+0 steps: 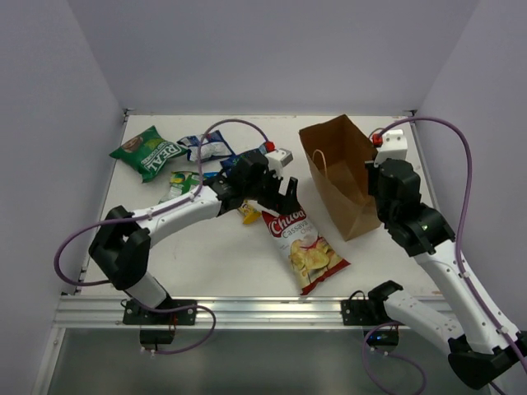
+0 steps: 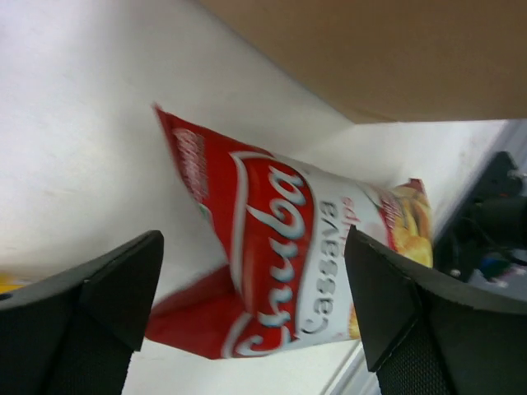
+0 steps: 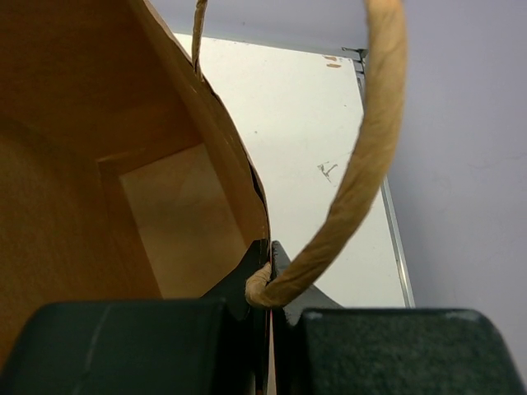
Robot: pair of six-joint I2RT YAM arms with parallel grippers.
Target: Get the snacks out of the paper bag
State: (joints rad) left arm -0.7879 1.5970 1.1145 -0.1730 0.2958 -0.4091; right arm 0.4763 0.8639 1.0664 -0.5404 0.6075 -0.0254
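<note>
Operator: Trouble spots from here?

Observer: Paper bag (image 1: 329, 193) first. It stands on the tabletop (image 1: 214, 255) at the right with its mouth open, and the right claw (image 3: 268, 259) is pinched shut on its rim wall, just beside a twisted handle (image 3: 362, 164). That is thin kraft held at one point — a sideways tug could tear the rim or tip the whole bag over.

Operator: Anything left inside?

Observer: From the right wrist view the bag's floor looks bare, though the near corner is hidden behind the claw. I'd judge it emptied or nearly so. A packet tucked into that corner would be missed.

Operator: And the left side?

Observer: The left claw (image 2: 251, 247) hangs with its jaws spread wide and holds nothing. It is right over the top of the red Chuba bag (image 1: 305, 245), which lies flat on the tabletop just left of the paper bag. If that arm swings low, the claw could catch the packet's crimped edge and sweep it toward the near rail (image 1: 247, 309). The small yellow packet (image 1: 247, 214) sits under the arm beside the Chuba bag's top corner, so it could get knocked too. The green bag (image 1: 150, 152) lies well apart at the far left, but the blue packets (image 1: 210, 148) and green-white one (image 1: 183, 183) lie close behind the arm.
</note>
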